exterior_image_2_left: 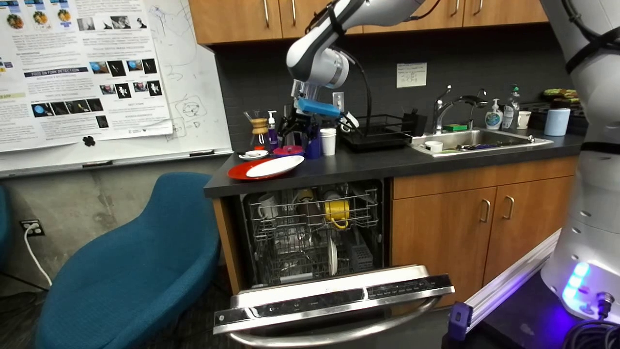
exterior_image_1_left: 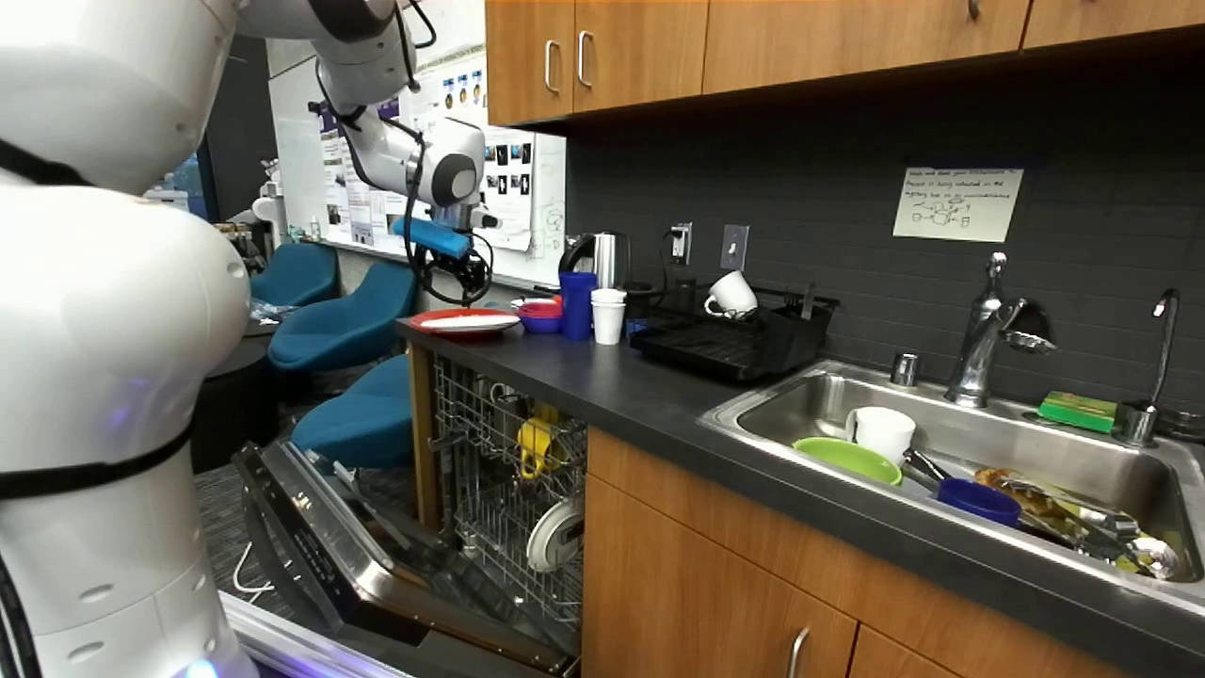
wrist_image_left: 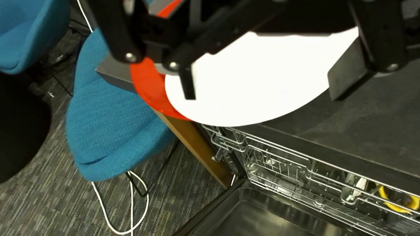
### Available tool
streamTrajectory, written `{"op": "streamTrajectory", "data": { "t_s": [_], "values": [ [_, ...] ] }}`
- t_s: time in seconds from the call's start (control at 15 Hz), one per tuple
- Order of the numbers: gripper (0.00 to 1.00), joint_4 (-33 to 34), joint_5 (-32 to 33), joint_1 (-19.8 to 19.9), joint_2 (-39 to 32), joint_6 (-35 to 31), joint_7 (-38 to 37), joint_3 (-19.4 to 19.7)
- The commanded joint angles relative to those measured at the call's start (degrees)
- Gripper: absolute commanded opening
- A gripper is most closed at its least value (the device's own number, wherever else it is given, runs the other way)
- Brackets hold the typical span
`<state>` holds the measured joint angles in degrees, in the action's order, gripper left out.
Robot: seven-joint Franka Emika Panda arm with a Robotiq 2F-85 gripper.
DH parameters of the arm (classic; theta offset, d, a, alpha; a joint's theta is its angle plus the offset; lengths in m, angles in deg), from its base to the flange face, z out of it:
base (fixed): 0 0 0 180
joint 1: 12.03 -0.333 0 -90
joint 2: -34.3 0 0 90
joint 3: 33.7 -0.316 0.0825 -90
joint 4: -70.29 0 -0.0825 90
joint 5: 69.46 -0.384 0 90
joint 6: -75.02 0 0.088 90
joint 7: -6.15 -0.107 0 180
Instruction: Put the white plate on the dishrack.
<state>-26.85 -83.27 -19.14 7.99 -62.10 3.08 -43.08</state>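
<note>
The white plate (exterior_image_2_left: 275, 166) lies partly on the red round dish (exterior_image_2_left: 237, 171) at the counter's end, near the front edge. It also shows in an exterior view (exterior_image_1_left: 471, 323). In the wrist view the white plate (wrist_image_left: 256, 85) fills the space beyond the fingers. My gripper (wrist_image_left: 263, 96) is open with its jaws wide apart and nothing between them. In an exterior view the gripper (exterior_image_1_left: 461, 282) hangs above the plate, pointing down. The black dishrack (exterior_image_1_left: 697, 348) stands further along the counter towards the sink, with a white mug (exterior_image_1_left: 734, 294) on it; it also shows here (exterior_image_2_left: 373, 140).
A pink bowl (exterior_image_2_left: 289, 150), a tall blue cup (exterior_image_1_left: 577, 306) and stacked white paper cups (exterior_image_1_left: 608, 320) stand between plate and dishrack. The dishwasher door (exterior_image_2_left: 334, 300) is open below. Upper cabinets (exterior_image_1_left: 640, 47) overhang the counter. The sink (exterior_image_1_left: 753, 414) holds dishes.
</note>
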Motion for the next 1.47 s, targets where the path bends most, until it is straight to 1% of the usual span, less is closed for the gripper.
{"op": "streamTrajectory", "data": {
  "t_s": [0.0, 0.53, 0.87, 1.13, 1.4],
  "values": [
    [1.00, 0.43, -2.22, 1.26, -0.94, -0.03, 0.40, -0.08],
    [1.00, 1.98, -3.39, 2.80, -4.29, -0.11, 0.47, -0.07],
    [1.00, 3.71, -7.71, 3.31, -5.91, 0.28, 1.27, -1.88],
    [1.00, 5.36, -10.03, 3.58, -7.92, -0.11, 1.65, -2.30],
    [1.00, 6.86, -9.27, 3.67, -9.70, -1.30, 1.96, -1.56]
  ]
}}
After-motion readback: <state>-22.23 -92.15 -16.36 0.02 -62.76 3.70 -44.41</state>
